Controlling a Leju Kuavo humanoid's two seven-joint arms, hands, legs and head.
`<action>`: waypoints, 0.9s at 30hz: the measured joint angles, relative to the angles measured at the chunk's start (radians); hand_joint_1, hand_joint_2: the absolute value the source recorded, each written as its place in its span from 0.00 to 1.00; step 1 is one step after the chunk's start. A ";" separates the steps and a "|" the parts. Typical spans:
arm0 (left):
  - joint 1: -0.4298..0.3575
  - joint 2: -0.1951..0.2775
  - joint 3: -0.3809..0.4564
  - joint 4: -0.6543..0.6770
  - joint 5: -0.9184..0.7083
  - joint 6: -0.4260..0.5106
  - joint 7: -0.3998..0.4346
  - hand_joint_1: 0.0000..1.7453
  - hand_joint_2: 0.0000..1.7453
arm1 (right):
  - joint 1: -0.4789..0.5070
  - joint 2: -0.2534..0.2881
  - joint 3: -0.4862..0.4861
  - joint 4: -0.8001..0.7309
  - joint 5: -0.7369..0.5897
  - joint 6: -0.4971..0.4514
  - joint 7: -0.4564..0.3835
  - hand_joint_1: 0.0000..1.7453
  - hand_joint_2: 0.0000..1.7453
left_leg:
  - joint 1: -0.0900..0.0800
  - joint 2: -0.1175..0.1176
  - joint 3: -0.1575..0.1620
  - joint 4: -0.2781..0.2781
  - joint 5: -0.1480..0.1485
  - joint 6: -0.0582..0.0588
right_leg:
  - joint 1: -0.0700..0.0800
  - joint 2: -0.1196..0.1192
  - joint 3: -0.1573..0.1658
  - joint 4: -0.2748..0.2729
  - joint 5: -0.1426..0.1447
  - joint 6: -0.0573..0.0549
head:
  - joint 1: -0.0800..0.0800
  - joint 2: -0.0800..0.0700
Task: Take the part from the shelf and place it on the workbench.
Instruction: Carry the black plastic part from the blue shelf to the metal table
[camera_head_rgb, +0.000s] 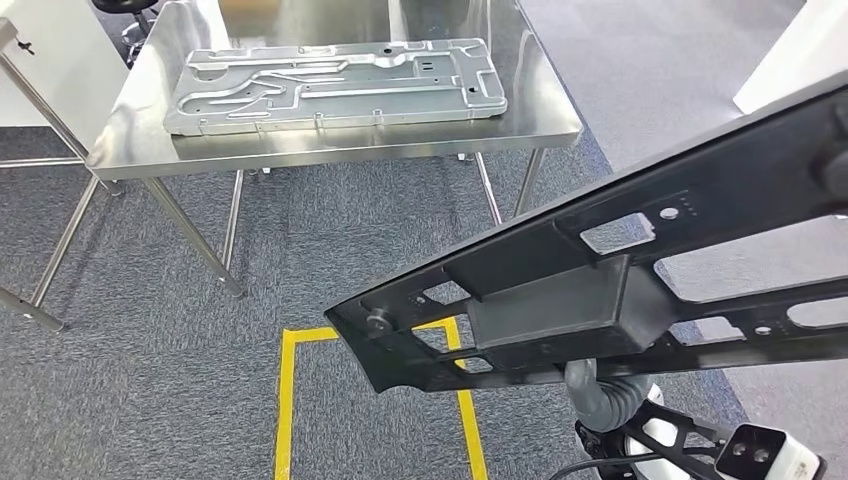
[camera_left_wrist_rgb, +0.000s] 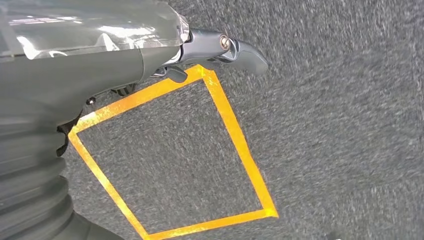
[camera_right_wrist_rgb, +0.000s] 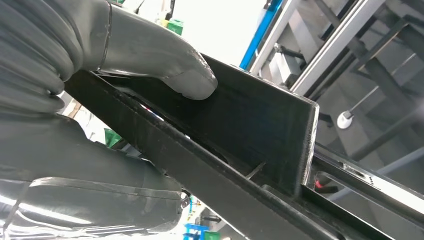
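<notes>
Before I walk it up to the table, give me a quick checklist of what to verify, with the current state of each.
1. Grip on the black frame: the right hand has its thumb pressed on the frame's wall. Ok.
2. Left hand free: it hangs over the carpet holding nothing. Ok.
3. Table in sight ahead, beyond the yellow floor square. Ok.
4. Room on the table: a silver metal panel covers part of the top. Not ok.
5. Frame level: it is tilted in the head view. Cannot tell if that is safe.
6. Frame's far end clear of obstacles: cut off at the picture's edge. Cannot tell.
</notes>
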 joint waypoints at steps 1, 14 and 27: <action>0.000 0.000 0.000 0.000 0.000 0.000 0.000 0.00 1.00 | 0.003 0.000 0.000 0.000 0.002 -0.001 0.000 1.00 1.00 | 0.001 0.000 0.009 0.000 -0.007 -0.001 | -0.003 -0.001 -0.019 0.011 0.018 0.003 | 0.000 0.000; 0.002 -0.005 0.000 0.001 -0.001 0.002 0.000 0.00 1.00 | -0.001 -0.001 0.004 0.008 0.035 -0.031 0.000 1.00 1.00 | 0.004 0.000 -0.048 0.214 -0.144 -0.058 | -0.001 -0.011 0.107 -0.270 0.149 -0.054 | 0.000 0.000; 0.010 -0.005 0.000 0.001 0.000 0.000 -0.002 0.00 1.00 | -0.006 -0.009 0.027 0.016 0.017 -0.060 0.000 1.00 1.00 | 0.001 0.000 -0.026 0.009 0.022 -0.004 | 0.008 -0.020 0.152 -0.217 0.056 -0.007 | 0.000 0.000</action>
